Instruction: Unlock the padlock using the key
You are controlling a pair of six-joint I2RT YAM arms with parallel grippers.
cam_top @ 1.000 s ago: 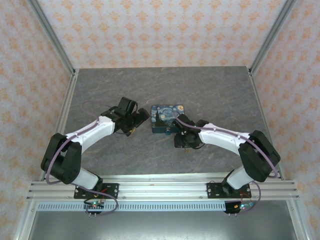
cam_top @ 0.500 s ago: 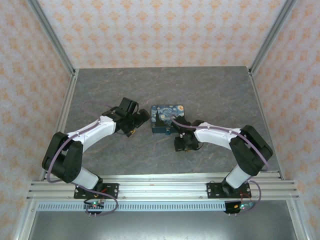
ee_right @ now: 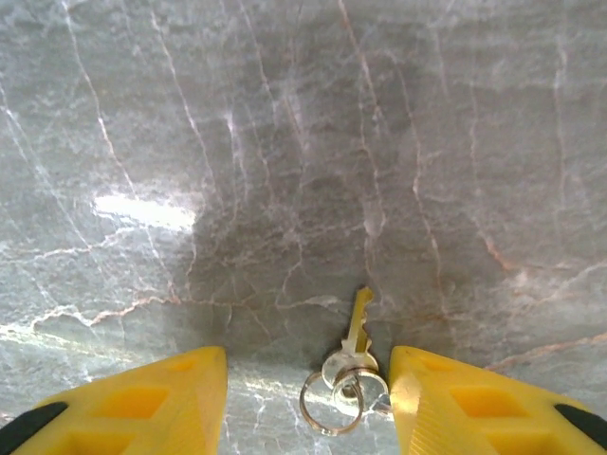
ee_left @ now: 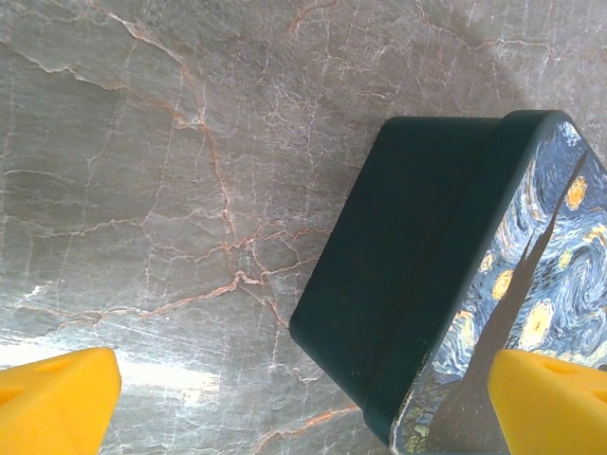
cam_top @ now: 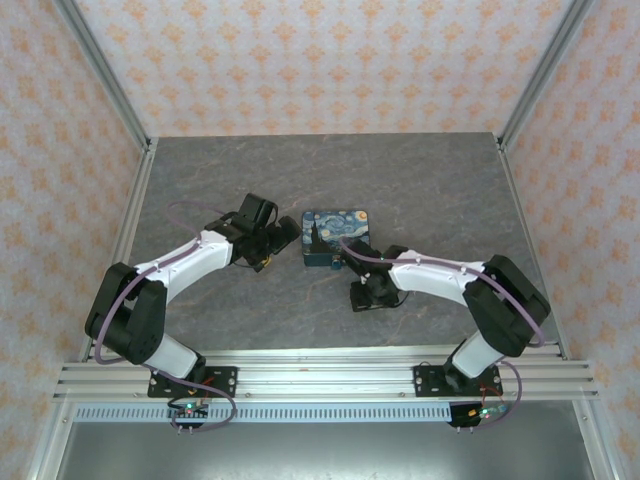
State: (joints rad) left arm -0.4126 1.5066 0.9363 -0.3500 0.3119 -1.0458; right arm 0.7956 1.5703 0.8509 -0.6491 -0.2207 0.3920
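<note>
A small brass key [ee_right: 357,325] on a ring [ee_right: 331,402] lies flat on the marble table. It sits between the yellow fingers of my open right gripper [ee_right: 305,379], close to the right finger [ee_right: 474,403], with no contact visible. From above, the right gripper [cam_top: 361,296] points down at the table just in front of a dark teal box with a starry-night lid [cam_top: 335,238]. My open left gripper [cam_top: 284,236] hovers at the box's left side, and the box [ee_left: 417,275] lies beyond its right fingertip. The dark shape [cam_top: 320,238] on the lid is part of its painted picture, not the padlock.
The grey marble table [cam_top: 440,190] is walled by patterned panels and aluminium posts. An aluminium rail [cam_top: 320,380] runs along the near edge behind the arm bases. Bare tabletop spreads behind the box and to both sides.
The right gripper has shifted a little away from the box toward the near edge and lowered over the key. The left arm has barely moved.
</note>
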